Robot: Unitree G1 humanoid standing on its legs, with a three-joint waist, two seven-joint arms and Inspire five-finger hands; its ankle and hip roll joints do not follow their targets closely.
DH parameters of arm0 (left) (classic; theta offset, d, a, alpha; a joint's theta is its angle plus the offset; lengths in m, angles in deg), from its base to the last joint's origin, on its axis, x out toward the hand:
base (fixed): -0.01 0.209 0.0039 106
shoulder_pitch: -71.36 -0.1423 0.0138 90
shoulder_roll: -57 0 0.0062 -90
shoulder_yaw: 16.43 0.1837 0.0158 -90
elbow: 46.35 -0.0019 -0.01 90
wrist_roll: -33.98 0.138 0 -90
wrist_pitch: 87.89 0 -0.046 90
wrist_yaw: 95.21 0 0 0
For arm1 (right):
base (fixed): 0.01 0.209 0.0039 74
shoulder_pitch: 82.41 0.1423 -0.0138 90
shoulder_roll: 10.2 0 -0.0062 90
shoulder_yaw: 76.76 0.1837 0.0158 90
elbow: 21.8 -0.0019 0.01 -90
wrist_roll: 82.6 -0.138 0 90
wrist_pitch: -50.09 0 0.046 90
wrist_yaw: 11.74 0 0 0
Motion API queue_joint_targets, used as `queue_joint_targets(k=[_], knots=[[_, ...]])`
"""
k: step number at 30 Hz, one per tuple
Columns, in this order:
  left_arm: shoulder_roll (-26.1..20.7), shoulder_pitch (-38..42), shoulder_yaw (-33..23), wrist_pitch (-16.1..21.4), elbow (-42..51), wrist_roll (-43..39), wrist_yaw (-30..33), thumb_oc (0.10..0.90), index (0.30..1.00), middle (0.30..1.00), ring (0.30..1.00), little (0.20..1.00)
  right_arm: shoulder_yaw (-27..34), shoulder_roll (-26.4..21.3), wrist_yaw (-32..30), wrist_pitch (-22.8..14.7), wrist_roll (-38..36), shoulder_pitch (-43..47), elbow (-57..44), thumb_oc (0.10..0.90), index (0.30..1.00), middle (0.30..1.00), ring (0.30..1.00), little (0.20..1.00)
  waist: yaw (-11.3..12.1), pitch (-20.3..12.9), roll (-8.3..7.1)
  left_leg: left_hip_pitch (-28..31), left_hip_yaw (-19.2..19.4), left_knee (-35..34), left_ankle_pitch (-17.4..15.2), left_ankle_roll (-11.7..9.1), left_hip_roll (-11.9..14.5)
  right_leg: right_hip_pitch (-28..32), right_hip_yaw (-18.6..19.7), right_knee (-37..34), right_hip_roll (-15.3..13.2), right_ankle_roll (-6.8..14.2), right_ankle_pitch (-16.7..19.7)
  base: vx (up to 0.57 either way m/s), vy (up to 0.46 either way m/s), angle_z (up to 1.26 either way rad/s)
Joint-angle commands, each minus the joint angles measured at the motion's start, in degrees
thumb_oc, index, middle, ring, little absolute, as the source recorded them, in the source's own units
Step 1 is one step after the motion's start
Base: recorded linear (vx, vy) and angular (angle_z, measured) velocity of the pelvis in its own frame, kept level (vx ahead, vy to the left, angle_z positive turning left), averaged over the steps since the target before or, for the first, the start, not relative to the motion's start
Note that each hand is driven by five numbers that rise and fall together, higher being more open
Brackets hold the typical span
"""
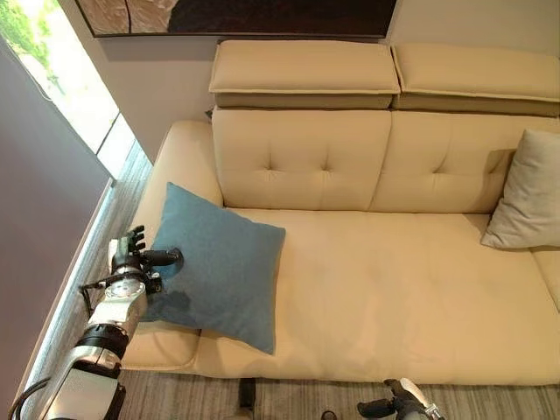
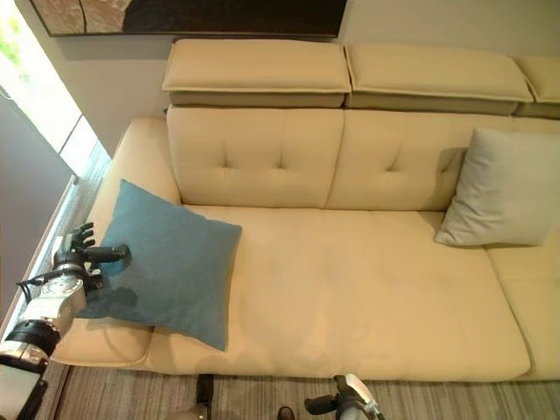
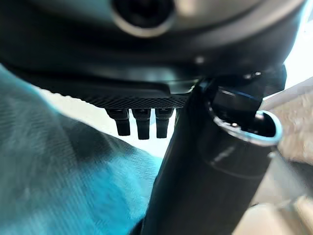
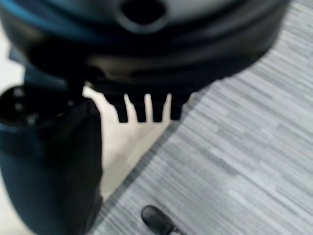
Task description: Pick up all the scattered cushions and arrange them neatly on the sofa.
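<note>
Left hand [image 1: 133, 258] sits at the far left end of the sofa [image 1: 385, 297], over the low armrest, with its thumb laid across the near-left edge of the blue cushion [image 1: 219, 267] and its fingers [image 1: 136, 236] standing up behind that edge; from where I stand the fingers look relaxed and apart, touching the fabric rather than clamped on it, and the left wrist view shows blue cloth right under the palm. That blue cushion leans against the armrest, 1 corner up toward the backrest and 1 corner hanging near the front edge of the seat. Further right, the cream seat runs bare to a grey cushion [image 2: 507, 188] propped against the backrest. Down at the front of the sofa, the right hand [image 2: 346, 398] hangs over the striped carpet [image 4: 254, 156], fingers straight and holding nothing.
</note>
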Motion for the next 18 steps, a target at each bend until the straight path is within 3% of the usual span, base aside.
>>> queue_joint_targets(k=[1,7,11,12,14,15,16,18], knots=[[-1.2,9.5,-3.4,1.4,-7.6,2.1,-0.7,0.800,0.900,0.900,0.900,0.900,-1.9,-3.1,0.0,0.5,-1.1,1.0,1.4,0.800,0.900,0.900,0.900,0.900,-0.5,0.0,1.69,-0.3,1.9,0.1,-6.2,-0.2,0.3,-3.8,-0.3,1.0,-0.3,2.4,0.9,-0.02,-0.004,-0.17],[3.1,7.2,-4.5,0.3,-14.6,1.2,-5.0,0.800,0.900,0.900,0.900,0.900,-3.1,-2.9,0.3,0.4,-1.4,1.7,1.5,0.800,0.900,0.900,0.900,0.900,-1.2,0.4,1.77,-1.6,3.0,0.1,-6.0,-0.3,0.7,-6.3,0.8,1.0,-0.1,2.2,1.7,0.00,0.012,-0.14],[7.1,2.9,-8.2,0.1,-16.8,-4.1,-6.7,0.800,0.900,0.900,0.900,0.900,-3.1,-2.6,0.6,0.4,-1.4,2.5,1.1,0.800,0.900,0.900,0.900,0.900,-1.5,0.2,1.70,-2.0,3.7,0.1,-6.1,-0.2,1.0,-7.6,1.5,1.1,0.2,2.0,2.0,0.01,0.016,-0.18],[9.8,1.2,-10.1,1.3,-14.9,-10.0,-5.8,0.800,0.900,0.900,0.900,0.900,-2.7,-2.4,0.6,0.2,-2.0,2.8,-0.4,0.800,0.900,0.900,0.900,0.900,-1.6,0.2,1.56,-2.0,4.0,0.1,-6.2,-0.2,1.1,-7.8,1.6,1.2,0.3,1.8,2.1,0.03,0.014,-0.09],[11.4,-1.6,-11.1,1.8,-12.8,-12.4,-6.3,0.800,0.900,0.900,0.900,0.900,-1.8,-2.6,0.6,-0.3,-2.9,2.6,-3.4,0.800,0.900,0.900,0.900,0.900,-1.7,0.3,1.46,-2.0,4.1,0.1,-6.2,-0.2,1.2,-8.1,1.7,1.3,0.3,1.8,2.0,0.02,0.015,-0.09],[12.2,-2.8,-11.2,1.6,-12.6,-12.6,-6.7,0.547,0.521,0.521,0.521,0.521,-1.5,-2.7,0.6,-0.5,-3.2,2.5,-5.0,0.800,0.900,0.900,0.900,0.900,-1.7,0.3,1.45,-2.0,4.2,0.1,-6.3,-0.2,1.2,-8.1,1.7,1.3,0.3,1.8,2.0,0.01,0.012,-0.14],[12.2,-2.9,-11.2,1.6,-12.5,-12.6,-6.6,0.414,0.321,0.321,0.321,0.321,-1.5,-2.8,0.6,-0.5,-3.2,2.4,-5.0,0.800,0.900,0.900,0.900,0.900,-1.7,0.3,1.47,-2.0,4.2,0.1,-6.3,-0.2,1.2,-8.1,1.8,1.3,0.3,1.8,2.0,0.01,0.012,-0.17],[13.6,-5.5,-11.4,1.3,-11.8,-11.8,-7.6,0.400,0.300,0.300,0.300,0.300,-0.6,-3.3,0.8,-1.1,-4.6,2.4,-10.6,0.800,0.900,0.900,0.900,0.900,-1.7,0.4,1.46,-2.0,4.2,0.1,-6.4,-0.1,1.3,-8.3,1.8,1.4,0.2,1.7,1.9,0.01,0.009,-0.09]])
